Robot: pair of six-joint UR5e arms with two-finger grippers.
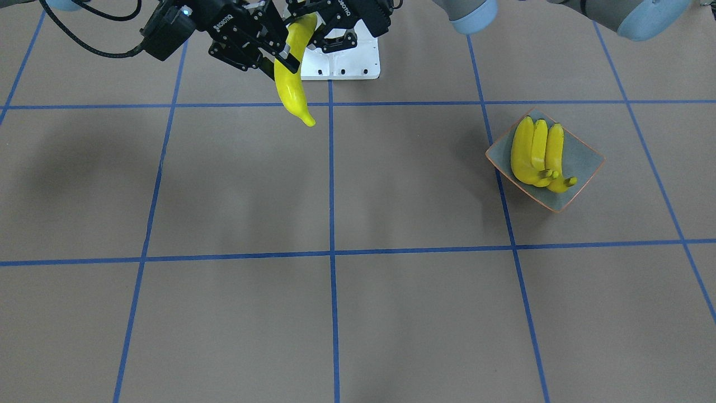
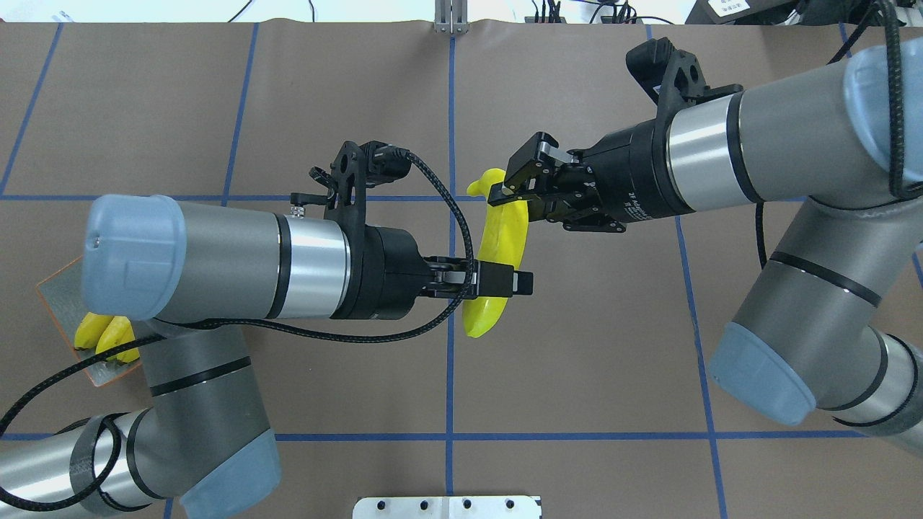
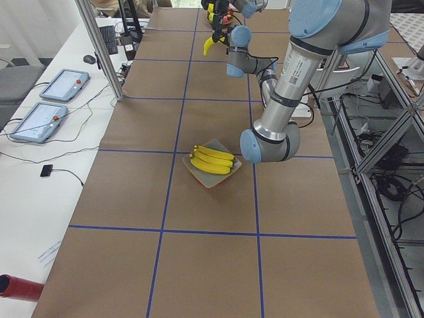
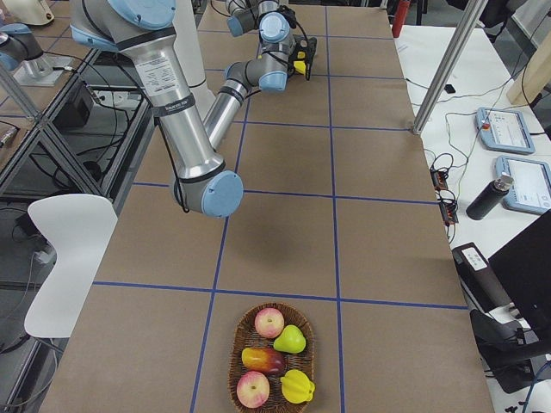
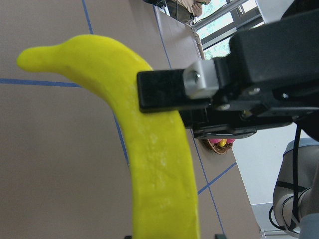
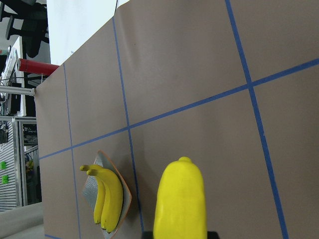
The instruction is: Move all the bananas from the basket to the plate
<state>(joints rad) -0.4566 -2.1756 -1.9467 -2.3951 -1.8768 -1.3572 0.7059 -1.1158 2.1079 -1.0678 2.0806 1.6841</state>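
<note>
Brown table (image 1: pixel 391 313), blue tape grid (image 1: pixel 331 252) | white bench (image 3: pixel 26 199), tablets (image 3: pixel 64 84) | banana (image 2: pixel 501 241) held mid-air

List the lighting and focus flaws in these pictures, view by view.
Left wrist view: the held banana fills the frame and looks slightly soft, and the bright background at the right is washed out. Right wrist view: a white blown-out patch lies beyond the table's edge, while the plate is sharp. Front-facing view: broad soft shadows fall on the table. Overhead view: evenly lit and sharp.

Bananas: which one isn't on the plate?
The banana in mid-air, held between the left gripper and right gripper; the other three lie together on the plate.
</note>
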